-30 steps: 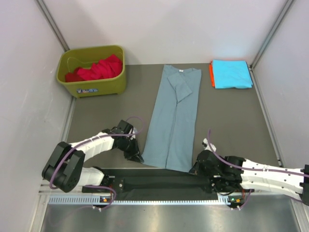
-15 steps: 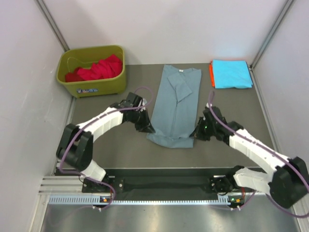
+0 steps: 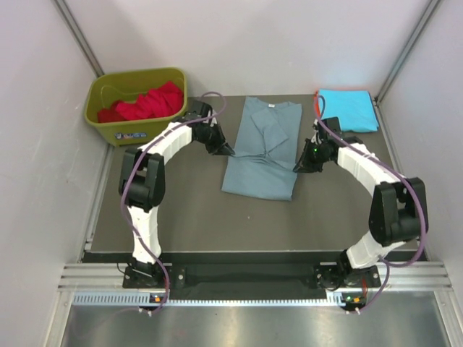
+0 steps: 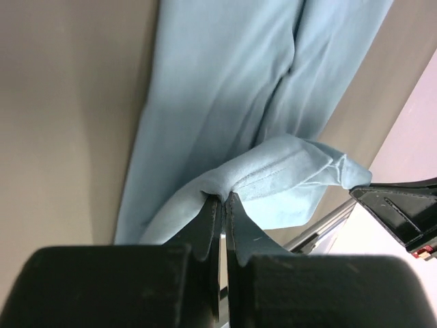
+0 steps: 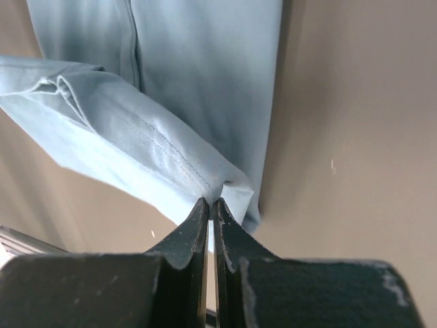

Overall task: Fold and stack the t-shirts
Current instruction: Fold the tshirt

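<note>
on the dark desk, closest to the arm bases, lay the grey-blue tee, sitting mid-desk with its near half doubled back over the rest. the left fingers were pinched fully together on one corner of the hem. the right fingers were clamped the same way on the other corner, so there was one at each side edge of the tee, both corners held a bit above the layer underneath. the collar with its small neck label pointed at the far edge. further back on the right a folded cyan tee sat on an orange tee, only a strip of orange showing. the far left corner had the olive bin with red tee cloth bunched inside, couldn't tell how many pieces.
</note>
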Robot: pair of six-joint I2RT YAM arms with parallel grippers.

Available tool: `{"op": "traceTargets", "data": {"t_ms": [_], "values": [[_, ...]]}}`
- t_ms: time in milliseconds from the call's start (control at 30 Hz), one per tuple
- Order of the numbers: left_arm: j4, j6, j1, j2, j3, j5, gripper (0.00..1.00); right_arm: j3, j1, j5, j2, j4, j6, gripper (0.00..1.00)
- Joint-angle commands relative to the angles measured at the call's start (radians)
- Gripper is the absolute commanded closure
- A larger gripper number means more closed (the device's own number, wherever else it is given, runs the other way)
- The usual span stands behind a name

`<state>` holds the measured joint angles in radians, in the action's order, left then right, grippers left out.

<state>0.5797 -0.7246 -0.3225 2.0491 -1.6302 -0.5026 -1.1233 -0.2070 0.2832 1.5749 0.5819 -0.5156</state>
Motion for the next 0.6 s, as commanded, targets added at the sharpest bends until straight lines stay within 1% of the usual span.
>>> {"op": "traceTargets", "data": {"t_ms": [0, 133, 400, 567], "values": [[0.006, -0.001, 0.023, 0.066, -0.100, -0.045, 1.00, -0.101, 0.023, 0.074, 0.075, 0.013, 0.063, 1.00], [-0.007, -0.018, 0.034, 0.129, -0.164, -0.088, 1.00, -0.177, 0.035, 0.090, 0.155, 0.024, 0.066, 1.00], [-0.078, -0.059, 0.036, 0.235, -0.289, -0.163, 1.00, -0.271, 0.077, 0.103, 0.235, 0.033, 0.072, 1.00], [-0.084, -0.073, 0.037, 0.273, -0.332, -0.172, 1.00, -0.345, 0.104, 0.132, 0.301, 0.049, 0.088, 1.00]]}}
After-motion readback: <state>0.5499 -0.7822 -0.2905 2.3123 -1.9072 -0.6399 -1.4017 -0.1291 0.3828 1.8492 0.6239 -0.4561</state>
